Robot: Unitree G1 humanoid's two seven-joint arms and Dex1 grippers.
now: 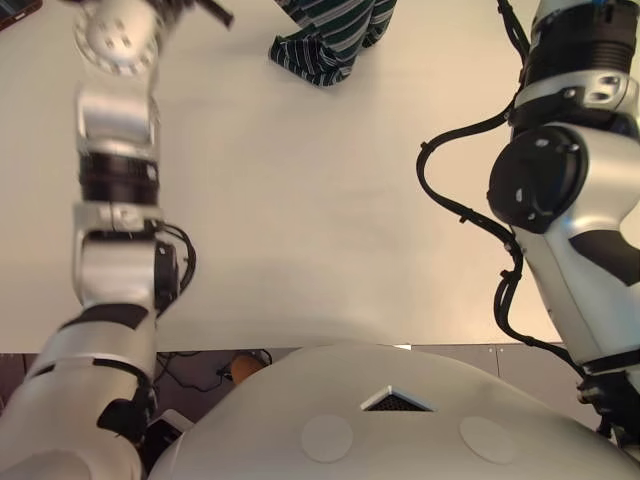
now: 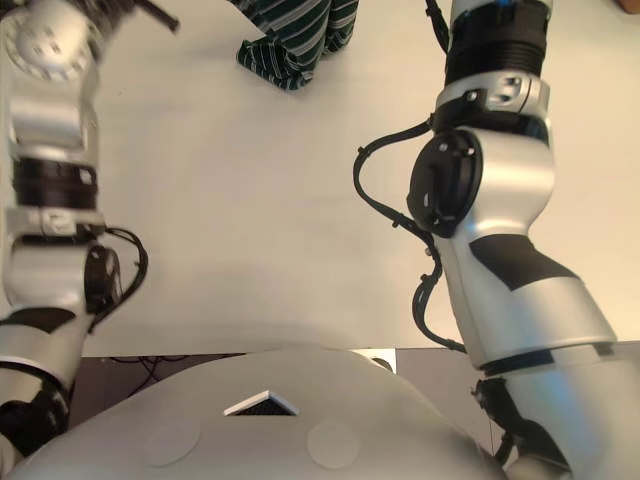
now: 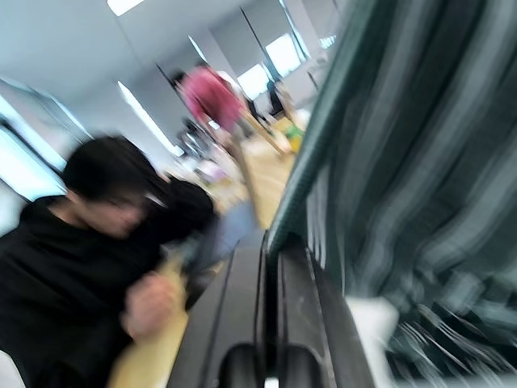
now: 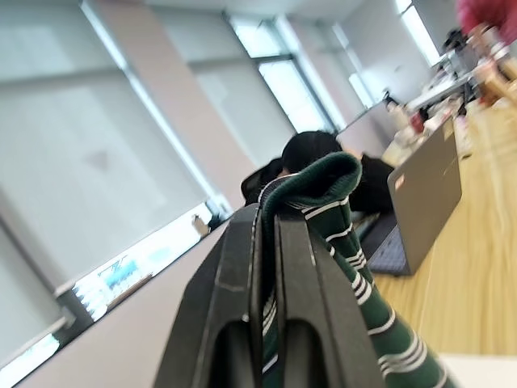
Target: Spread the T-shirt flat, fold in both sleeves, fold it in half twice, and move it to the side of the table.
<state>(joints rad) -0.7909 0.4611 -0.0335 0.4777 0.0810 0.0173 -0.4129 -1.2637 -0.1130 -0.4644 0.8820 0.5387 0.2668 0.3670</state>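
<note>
The T-shirt (image 1: 325, 45), dark green with light stripes, hangs at the far middle of the white table (image 1: 300, 200), and its bunched lower end rests on the tabletop. Both arms stretch forward, one on each side of it. In the left wrist view my left gripper (image 3: 272, 250) is shut on an edge of the T-shirt (image 3: 420, 162), which drapes down beside the fingers. In the right wrist view my right gripper (image 4: 266, 214) is shut on a fold of the T-shirt (image 4: 323, 182), which bulges above the fingertips.
The table's front edge (image 1: 300, 345) runs close to me. Black cables (image 1: 450, 200) loop off the right arm above the table. A dark object (image 1: 15, 10) sits at the far left corner. A wide bare stretch of table lies between the arms.
</note>
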